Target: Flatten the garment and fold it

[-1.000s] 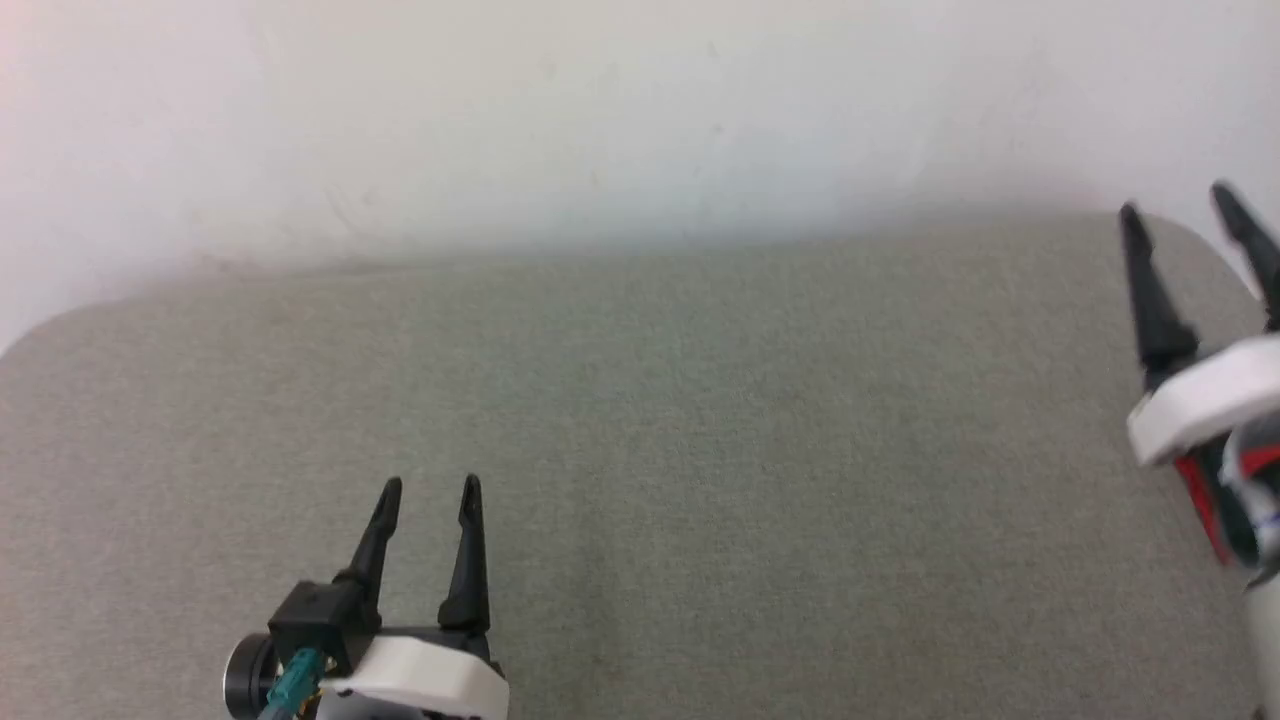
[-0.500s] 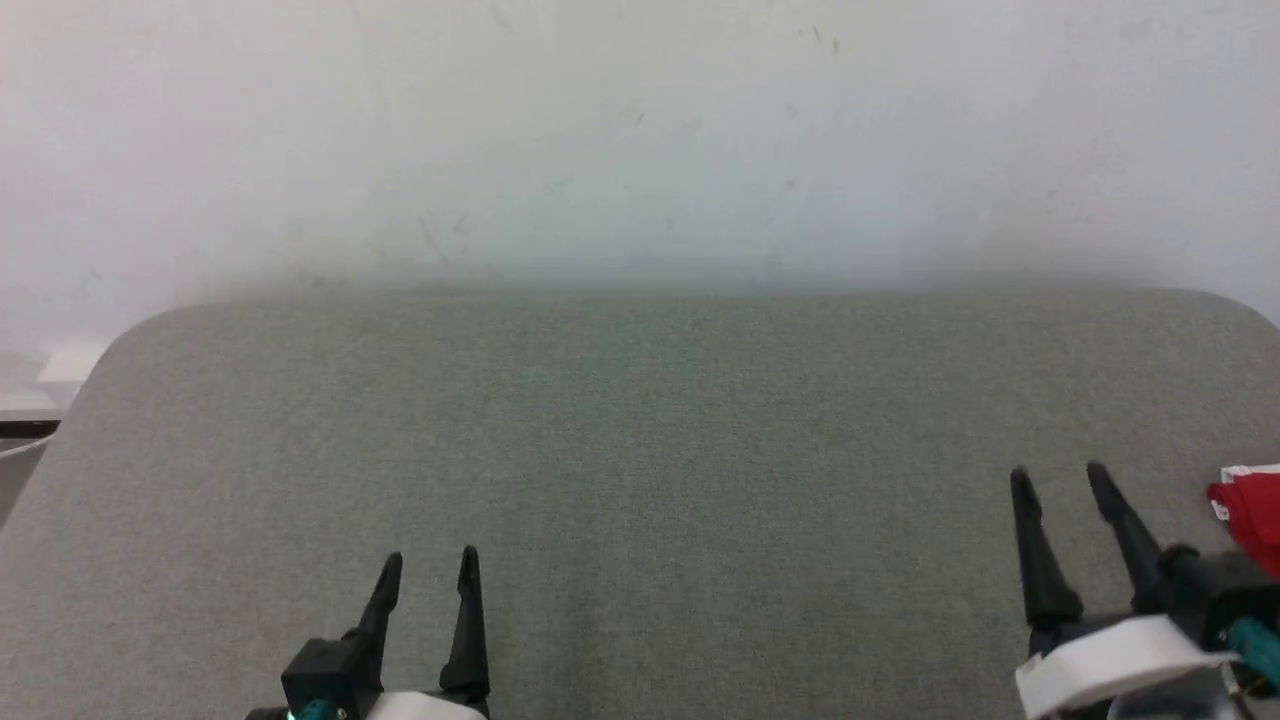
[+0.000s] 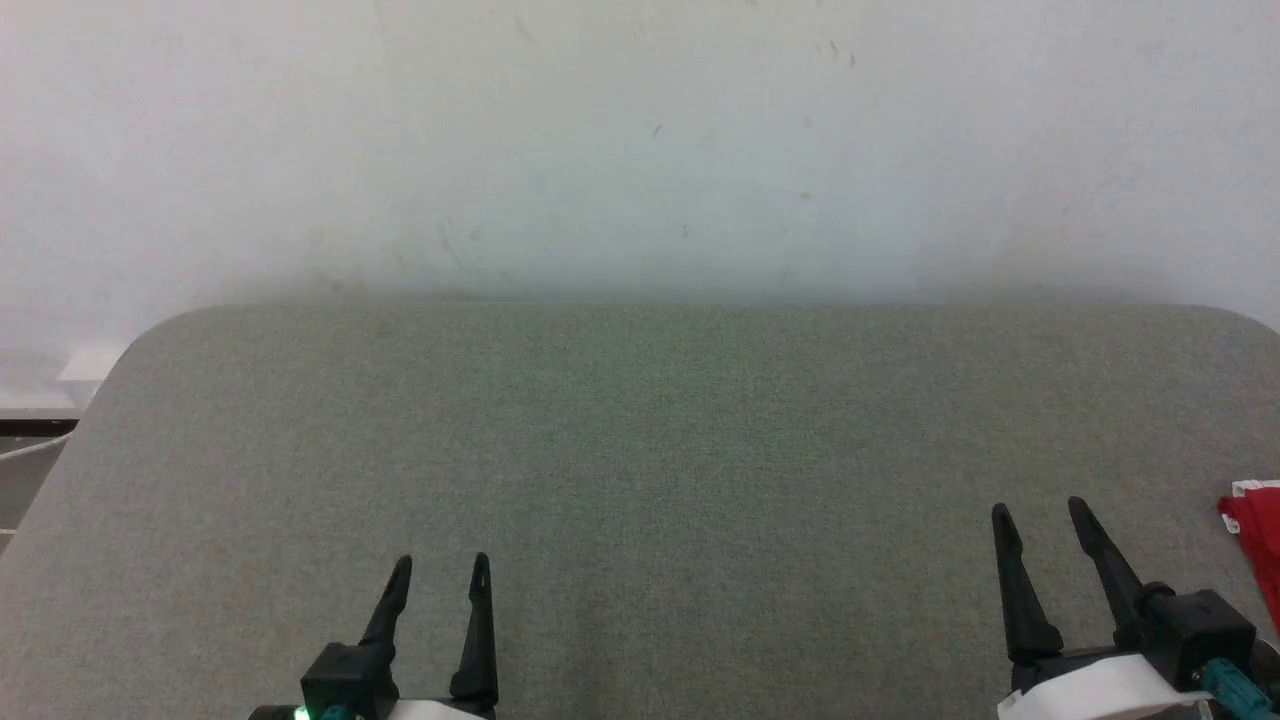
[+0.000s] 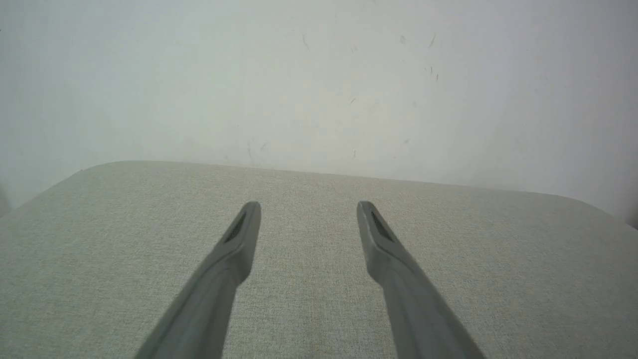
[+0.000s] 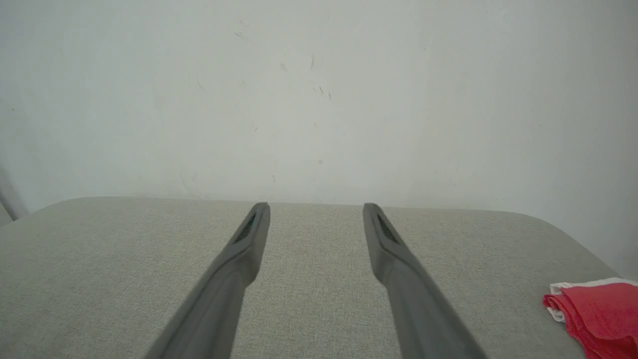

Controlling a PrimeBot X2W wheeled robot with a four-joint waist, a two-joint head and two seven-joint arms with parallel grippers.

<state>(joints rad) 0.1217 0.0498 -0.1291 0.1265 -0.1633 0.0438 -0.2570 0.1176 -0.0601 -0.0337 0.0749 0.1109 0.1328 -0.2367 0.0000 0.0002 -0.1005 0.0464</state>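
The left gripper [image 3: 442, 560] is hovering at the lower left of the head view, released, its two dark fingers standing apart with nothing between them above the grey fabric-covered table [image 3: 640, 430]. The right gripper [image 3: 1037, 506] is sitting at the lower right, also released, its fingers parted, pointing up toward the white wall [image 3: 640, 140] and gripping nothing. And there are the red shorts [image 3: 1256, 528], lying folded at the far right edge of the table, near the right gripper's wrist but apart from its fingers, and partly cut off by the frame. The right wrist view is showing them better: a folded red bundle with a strip of white trim along its top edge, resting on the table to the right of the spread fingers and not touching them. The left wrist view is looking along its own splayed fingers across the grey cloth to the scuffed wall
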